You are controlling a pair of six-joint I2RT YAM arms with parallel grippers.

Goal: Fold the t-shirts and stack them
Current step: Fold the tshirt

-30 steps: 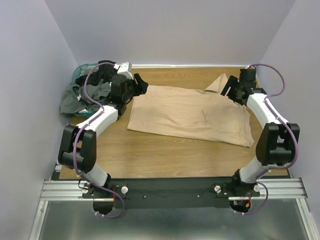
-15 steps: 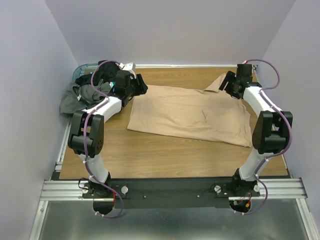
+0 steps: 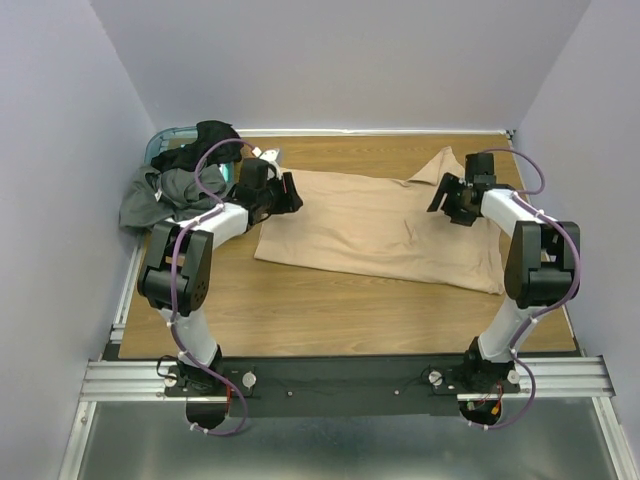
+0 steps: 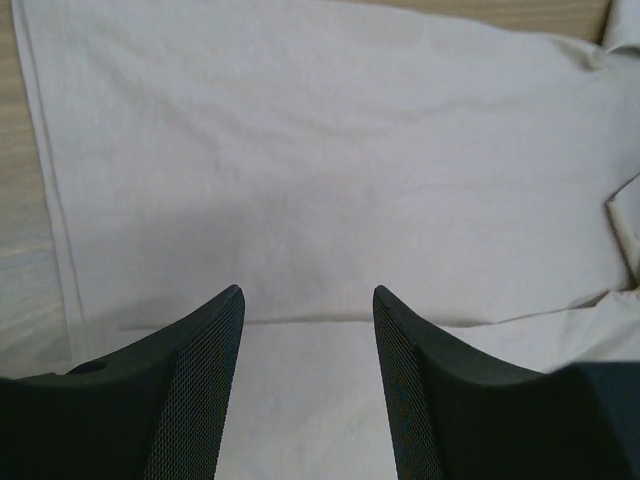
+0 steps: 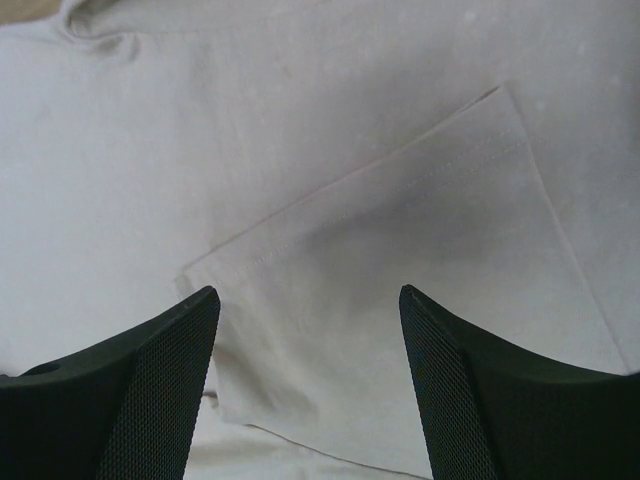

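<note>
The tan-beige t-shirt (image 3: 380,228) lies spread on the wooden table, one sleeve turned up at its far right. My left gripper (image 3: 293,193) is open and empty, low over the shirt's far left edge; in the left wrist view the cloth (image 4: 330,190) fills the frame between the open fingers (image 4: 205,380). My right gripper (image 3: 441,196) is open and empty over the shirt's right part; the right wrist view shows a folded sleeve flap (image 5: 400,300) under the open fingers (image 5: 460,390). Dark grey and black t-shirts (image 3: 180,175) are heaped at the far left.
A teal plastic basket (image 3: 162,138) stands at the far left corner under the dark heap, which spills over the table's left edge. Purple walls close in on three sides. Bare wood table (image 3: 330,310) lies in front of the shirt.
Both grippers have come in from the far corners and lowered over the tan shirt: the left moved nearer over its left edge, the right moved left and nearer over the sleeve area.
</note>
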